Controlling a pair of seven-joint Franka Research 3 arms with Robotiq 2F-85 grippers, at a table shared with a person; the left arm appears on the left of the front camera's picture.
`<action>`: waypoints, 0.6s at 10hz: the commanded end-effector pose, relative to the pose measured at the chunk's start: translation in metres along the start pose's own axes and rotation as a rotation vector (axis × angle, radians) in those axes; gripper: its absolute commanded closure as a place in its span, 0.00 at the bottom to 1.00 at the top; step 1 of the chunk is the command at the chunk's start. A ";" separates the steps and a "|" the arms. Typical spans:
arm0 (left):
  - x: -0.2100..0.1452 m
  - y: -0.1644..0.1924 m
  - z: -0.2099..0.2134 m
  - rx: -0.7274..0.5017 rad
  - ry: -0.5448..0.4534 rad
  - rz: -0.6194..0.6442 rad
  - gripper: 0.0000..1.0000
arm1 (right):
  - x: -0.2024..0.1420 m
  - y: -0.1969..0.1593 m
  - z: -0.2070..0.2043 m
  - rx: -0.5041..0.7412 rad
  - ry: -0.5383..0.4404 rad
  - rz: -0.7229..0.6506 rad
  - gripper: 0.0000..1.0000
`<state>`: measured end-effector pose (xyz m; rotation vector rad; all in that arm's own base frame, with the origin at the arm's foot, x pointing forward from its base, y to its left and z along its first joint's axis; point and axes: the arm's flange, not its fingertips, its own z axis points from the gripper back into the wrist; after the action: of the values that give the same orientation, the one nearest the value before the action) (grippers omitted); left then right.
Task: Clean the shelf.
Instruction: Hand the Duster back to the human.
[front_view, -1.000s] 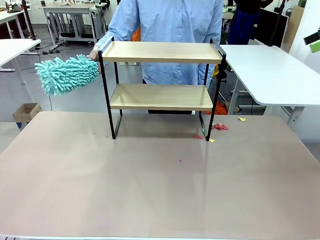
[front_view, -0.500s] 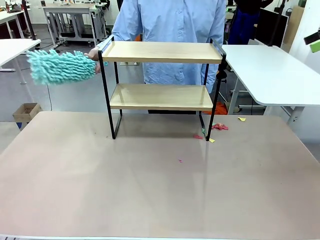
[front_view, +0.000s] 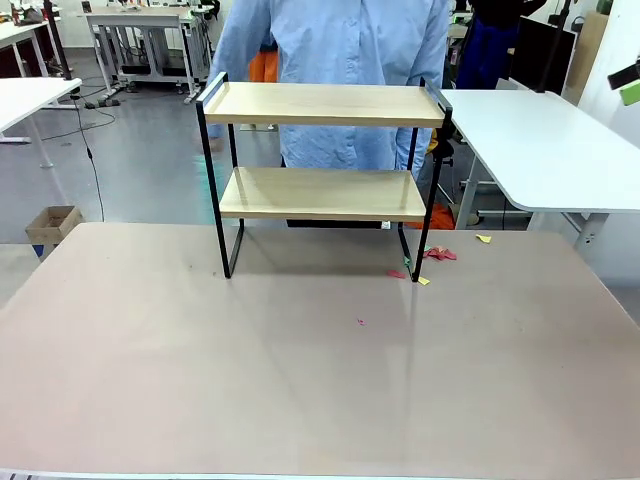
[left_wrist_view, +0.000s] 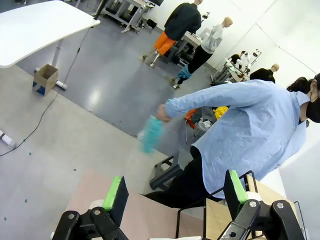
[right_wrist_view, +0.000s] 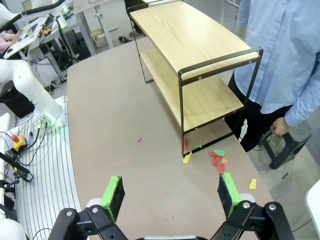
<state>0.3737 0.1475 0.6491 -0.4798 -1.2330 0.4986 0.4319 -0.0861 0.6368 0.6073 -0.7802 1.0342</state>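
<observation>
Two boards on one shelf (front_view: 322, 150); both the left claw (left_wrist_view: 174, 194) and right claw (right_wrist_view: 171, 192) gape empty.

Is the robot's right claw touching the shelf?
Apart. In the right wrist view the open right gripper hangs above the table, bare tabletop between its green pads and the shelf.

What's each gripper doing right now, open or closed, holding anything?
Left gripper: open, holding nothing, up off the table.
Right gripper: open, holding nothing, above the table, short of the shelf.
</observation>
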 end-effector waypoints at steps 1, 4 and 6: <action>0.001 0.000 0.002 -0.009 0.001 0.010 0.00 | 0.001 0.001 0.001 0.000 0.014 0.005 0.00; 0.001 0.000 0.002 -0.009 0.001 0.010 0.00 | 0.001 0.001 0.001 0.000 0.014 0.005 0.00; 0.001 0.000 0.002 -0.009 0.001 0.010 0.00 | 0.001 0.001 0.001 0.000 0.014 0.005 0.00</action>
<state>0.3737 0.1475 0.6491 -0.4798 -1.2331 0.4986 0.4319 -0.0861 0.6368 0.6073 -0.7802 1.0342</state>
